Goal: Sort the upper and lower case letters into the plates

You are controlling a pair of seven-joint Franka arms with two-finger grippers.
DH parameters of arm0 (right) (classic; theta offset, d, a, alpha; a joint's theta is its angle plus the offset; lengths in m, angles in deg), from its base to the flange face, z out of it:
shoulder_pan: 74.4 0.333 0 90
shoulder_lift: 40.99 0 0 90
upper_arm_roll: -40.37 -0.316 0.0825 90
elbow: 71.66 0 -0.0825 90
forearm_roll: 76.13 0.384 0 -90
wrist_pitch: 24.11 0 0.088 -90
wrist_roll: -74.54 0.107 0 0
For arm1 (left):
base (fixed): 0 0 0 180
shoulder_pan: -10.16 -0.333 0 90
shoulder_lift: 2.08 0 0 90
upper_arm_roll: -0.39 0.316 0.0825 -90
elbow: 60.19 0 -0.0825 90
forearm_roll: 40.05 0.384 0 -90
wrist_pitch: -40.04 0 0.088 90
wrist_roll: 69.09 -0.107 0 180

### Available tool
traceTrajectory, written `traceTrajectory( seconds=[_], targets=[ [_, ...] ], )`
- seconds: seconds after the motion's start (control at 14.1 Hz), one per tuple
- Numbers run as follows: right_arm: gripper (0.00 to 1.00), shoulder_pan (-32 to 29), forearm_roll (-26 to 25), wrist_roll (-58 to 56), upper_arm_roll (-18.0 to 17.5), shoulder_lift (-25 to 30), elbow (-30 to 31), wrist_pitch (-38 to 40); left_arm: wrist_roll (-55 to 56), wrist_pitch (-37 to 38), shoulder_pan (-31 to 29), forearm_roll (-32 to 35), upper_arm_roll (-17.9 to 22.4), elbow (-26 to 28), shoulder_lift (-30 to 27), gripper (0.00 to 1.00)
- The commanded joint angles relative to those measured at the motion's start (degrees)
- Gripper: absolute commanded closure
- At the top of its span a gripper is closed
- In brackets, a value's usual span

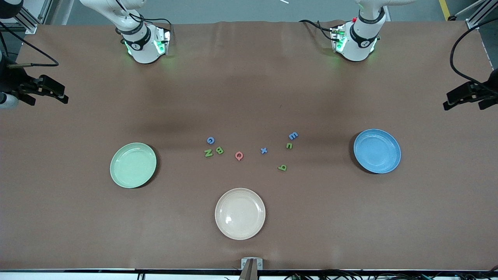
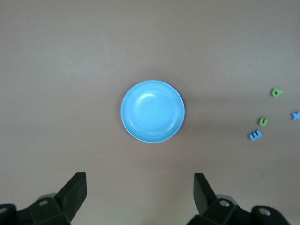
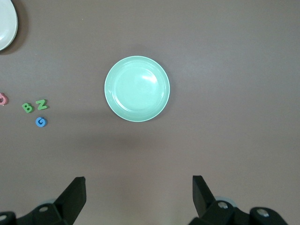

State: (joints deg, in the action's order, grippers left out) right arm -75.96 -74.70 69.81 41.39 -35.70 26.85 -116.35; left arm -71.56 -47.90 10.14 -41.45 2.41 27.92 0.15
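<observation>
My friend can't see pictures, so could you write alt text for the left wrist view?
Seen from above, a bright blue plate lies empty on a brown table, with the left gripper high over it, fingers spread wide. Off to one side lie four tiny letters: green b/q shape, green n, blue m, blue x.

Desk [image 1: 249, 89] plain brown. Plates: mint-green plate [image 1: 133, 165], bright blue plate [image 1: 377, 151], cream-beige plate [image 1: 240, 213]. Letters: G [image 1: 210, 140] blue, N [image 1: 208, 153] and B [image 1: 219, 150] green, Q [image 1: 239, 156] pink, x [image 1: 264, 150] and m [image 1: 293, 135] blue, n [image 1: 289, 146] and b-shape [image 1: 282, 167] green. Fingers [image 2: 75, 192] black.
</observation>
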Motion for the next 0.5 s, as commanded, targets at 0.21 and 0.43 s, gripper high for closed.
traceTrajectory(
  seconds=[0.21, 0.43],
  targets=[
    [0.0, 2.79, -0.11, 0.15, 2.74, 0.33, 0.45, 0.14, 9.37, 2.07, 1.95, -0.89, -10.6, 0.05, 6.46, 0.0],
    [0.0, 2.45, -0.11, 0.15, 2.75, 0.33, 0.45, 0.14, 19.21, -2.4, 2.13, -0.89, -18.34, 0.13, 11.02, 0.0]
  ],
)
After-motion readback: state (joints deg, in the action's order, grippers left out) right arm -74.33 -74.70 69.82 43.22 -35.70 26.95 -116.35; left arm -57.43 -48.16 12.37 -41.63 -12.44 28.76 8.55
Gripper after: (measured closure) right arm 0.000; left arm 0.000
